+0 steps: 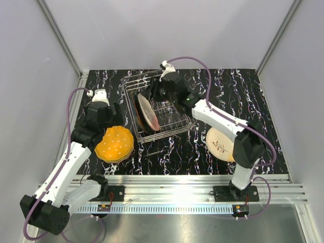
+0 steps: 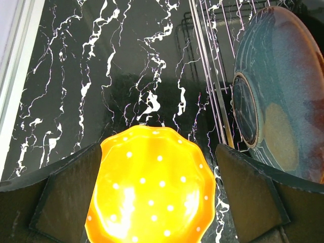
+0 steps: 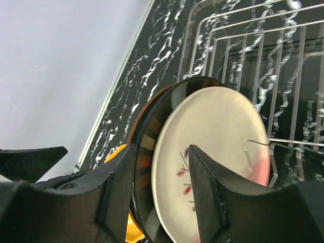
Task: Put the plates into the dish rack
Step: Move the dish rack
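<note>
— Racked so far?
— Three plates (image 1: 147, 112), upright at the 9 o'clock end of the dish rack (image 1: 174, 121). Right tool (image 3: 162, 149) half parted astride their rims, not pinching by the look.
— Left to load?
— Orange plate (image 1: 114, 144) flat on the counter (image 1: 172, 152), 8 o'clock of the rack, under the wide-open left tool (image 2: 158, 149). Cream plate (image 1: 218, 144) at 4 o'clock. Roughly halfway, probably.

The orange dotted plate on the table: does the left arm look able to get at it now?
Probably yes. The left gripper hangs open right over the orange dotted plate, a finger toward each side, nothing between. The dish rack stands beside, not in the way.
</note>
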### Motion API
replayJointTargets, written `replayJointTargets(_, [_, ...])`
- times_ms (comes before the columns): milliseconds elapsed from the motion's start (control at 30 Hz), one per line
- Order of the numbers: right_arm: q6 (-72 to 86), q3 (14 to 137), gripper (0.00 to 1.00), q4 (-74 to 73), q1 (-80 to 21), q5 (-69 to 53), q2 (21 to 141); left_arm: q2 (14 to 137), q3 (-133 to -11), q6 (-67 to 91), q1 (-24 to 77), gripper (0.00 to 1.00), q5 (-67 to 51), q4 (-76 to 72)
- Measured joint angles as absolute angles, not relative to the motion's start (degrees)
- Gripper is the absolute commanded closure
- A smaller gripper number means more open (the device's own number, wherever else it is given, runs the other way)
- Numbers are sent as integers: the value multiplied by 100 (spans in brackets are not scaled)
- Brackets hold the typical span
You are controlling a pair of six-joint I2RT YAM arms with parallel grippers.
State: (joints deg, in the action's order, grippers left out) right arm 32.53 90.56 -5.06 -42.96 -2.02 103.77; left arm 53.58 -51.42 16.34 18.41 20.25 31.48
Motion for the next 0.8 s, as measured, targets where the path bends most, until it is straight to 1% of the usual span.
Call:
replayJointTargets(100, [3199,8726,46,-607,-4174,-49,10014,5330,-5100,1634,1841,1,2003,3146])
replayJointTargets(267, [3072,7913,45,-943,-3452,425,9456,5330,-5098,1634,1841,1,1988,3144])
replayJointTargets(400, [2851,7467,42,-1345,-3037,974,9419,5330,-5098,1634,1841,1,1964,3144])
replayJointTargets(567, [2703,7000,42,-1680,-3002,1142,9448,5328,-5098,1634,1841,1,1922,3142])
replayJointTargets(667, [2720,6875,45,-1699,-3028,1120,9487,5312,-5098,1634,1841,1,1879,3140])
replayJointTargets(700, [2724,6853,50,-1710,-3044,1125,9507,5293,-5098,1634,1841,1,1861,3140])
replayJointTargets(800, [2775,6845,58,-1785,-3044,1153,9588,5207,-5098,1636,1841,1,1831,3138])
